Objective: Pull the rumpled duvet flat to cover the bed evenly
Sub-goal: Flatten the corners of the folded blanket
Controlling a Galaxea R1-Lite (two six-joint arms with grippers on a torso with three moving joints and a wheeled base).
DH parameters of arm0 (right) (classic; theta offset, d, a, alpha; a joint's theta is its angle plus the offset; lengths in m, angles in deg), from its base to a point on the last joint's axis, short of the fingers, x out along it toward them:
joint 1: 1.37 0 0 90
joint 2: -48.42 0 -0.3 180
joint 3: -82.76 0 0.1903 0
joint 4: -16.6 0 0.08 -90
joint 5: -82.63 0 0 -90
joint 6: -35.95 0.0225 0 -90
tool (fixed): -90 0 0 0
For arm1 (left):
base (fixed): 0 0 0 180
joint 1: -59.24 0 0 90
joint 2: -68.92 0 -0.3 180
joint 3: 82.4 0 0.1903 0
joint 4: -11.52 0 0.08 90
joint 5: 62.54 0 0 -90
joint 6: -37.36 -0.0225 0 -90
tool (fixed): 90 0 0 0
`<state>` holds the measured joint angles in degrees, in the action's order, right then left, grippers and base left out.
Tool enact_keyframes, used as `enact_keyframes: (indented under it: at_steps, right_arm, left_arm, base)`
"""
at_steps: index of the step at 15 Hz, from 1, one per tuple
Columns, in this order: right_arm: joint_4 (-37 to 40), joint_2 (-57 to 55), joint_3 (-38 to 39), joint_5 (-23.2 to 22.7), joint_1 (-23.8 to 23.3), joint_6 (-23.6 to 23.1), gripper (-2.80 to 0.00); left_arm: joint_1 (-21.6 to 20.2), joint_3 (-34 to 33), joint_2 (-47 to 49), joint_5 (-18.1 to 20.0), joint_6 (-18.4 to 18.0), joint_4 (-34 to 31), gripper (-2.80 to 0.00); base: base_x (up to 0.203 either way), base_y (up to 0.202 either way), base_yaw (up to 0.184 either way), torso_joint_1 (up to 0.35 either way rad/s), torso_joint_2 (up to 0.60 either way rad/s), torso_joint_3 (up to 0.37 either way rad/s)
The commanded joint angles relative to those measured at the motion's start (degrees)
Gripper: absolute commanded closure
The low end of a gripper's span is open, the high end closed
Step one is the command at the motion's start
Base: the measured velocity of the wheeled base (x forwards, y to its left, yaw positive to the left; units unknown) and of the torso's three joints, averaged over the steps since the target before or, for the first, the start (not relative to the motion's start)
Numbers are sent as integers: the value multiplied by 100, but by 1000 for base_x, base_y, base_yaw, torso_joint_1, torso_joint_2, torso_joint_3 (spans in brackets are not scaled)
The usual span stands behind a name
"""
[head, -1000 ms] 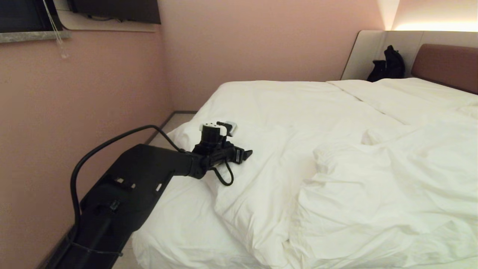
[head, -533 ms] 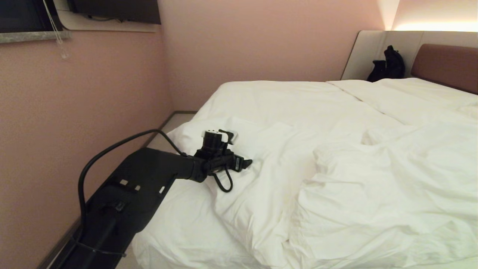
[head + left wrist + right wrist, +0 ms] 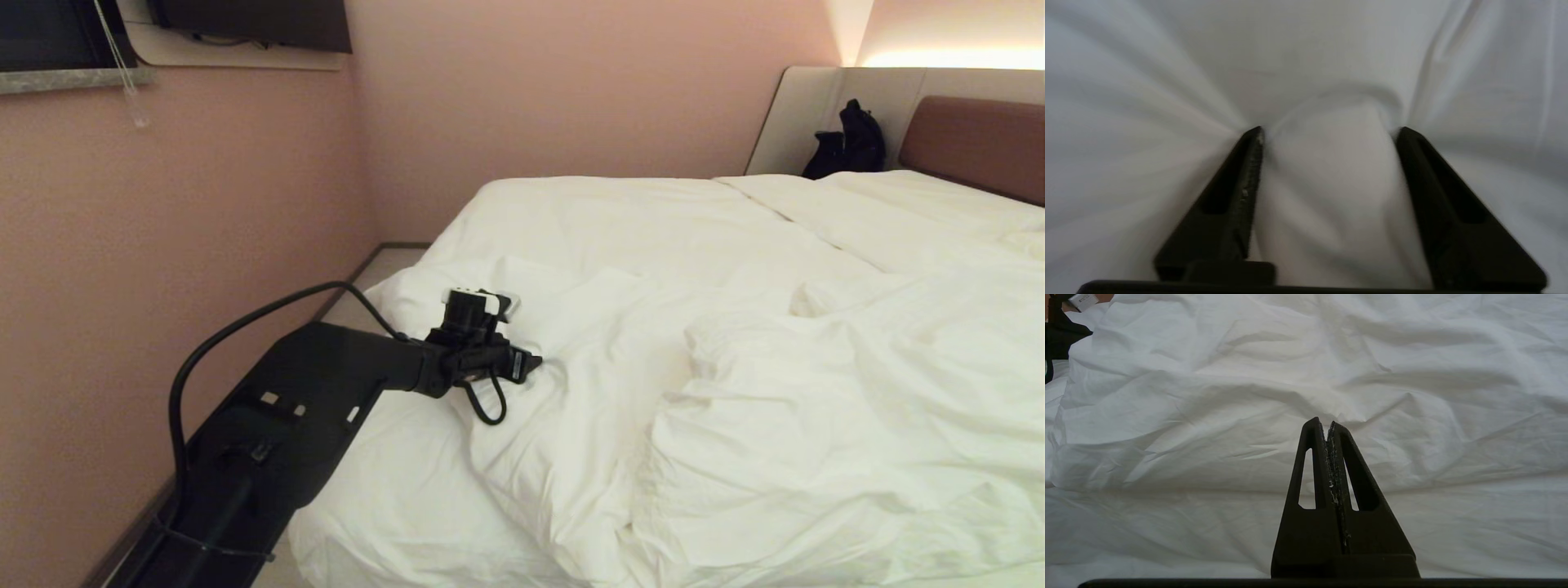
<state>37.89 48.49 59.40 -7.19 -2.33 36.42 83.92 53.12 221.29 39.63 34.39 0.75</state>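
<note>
The rumpled white duvet (image 3: 816, 392) is heaped over the near part of the bed (image 3: 620, 216), its folded edge running towards the left corner. My left gripper (image 3: 535, 359) presses down into that left part of the duvet. In the left wrist view the left gripper (image 3: 1329, 130) stands open, both fingertips dug into the cloth, and a hump of duvet (image 3: 1327, 192) bulges between the fingers, with creases fanning out from the tips. My right gripper (image 3: 1327, 424) is shut on nothing and hovers over the wrinkled duvet (image 3: 1208, 396); it is outside the head view.
A pink wall stands close on the left, with a narrow strip of floor (image 3: 371, 269) between it and the bed. White bedding lies by the reddish-brown headboard (image 3: 971, 143). A black bag (image 3: 849, 147) sits at the bed's head.
My left gripper has dipped lower into the duvet and tilted down. The cloth around its tip has puckered. The camera has not moved.
</note>
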Motion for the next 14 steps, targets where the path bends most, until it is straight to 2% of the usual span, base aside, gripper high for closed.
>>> enact_keyframes:
  at_steps: [1, 11, 14]
  right_arm:
    - [-2, -7, 0, -1, 0, -2, 0]
    - [-2, -7, 0, -1, 0, -2, 0]
    - [-2, -7, 0, -1, 0, 4, 0]
  left_arm:
    - [1, -1, -14, 5, -1, 32, 0]
    - [10, -4, -100, 2, 7, 67, 0]
    - [12, -31, -483, -23, 123, -2, 0]
  base:
    - [0, 0, 0, 0, 0, 0]
    - [0, 0, 0, 0, 0, 0]
    - [0, 0, 0, 0, 0, 0]
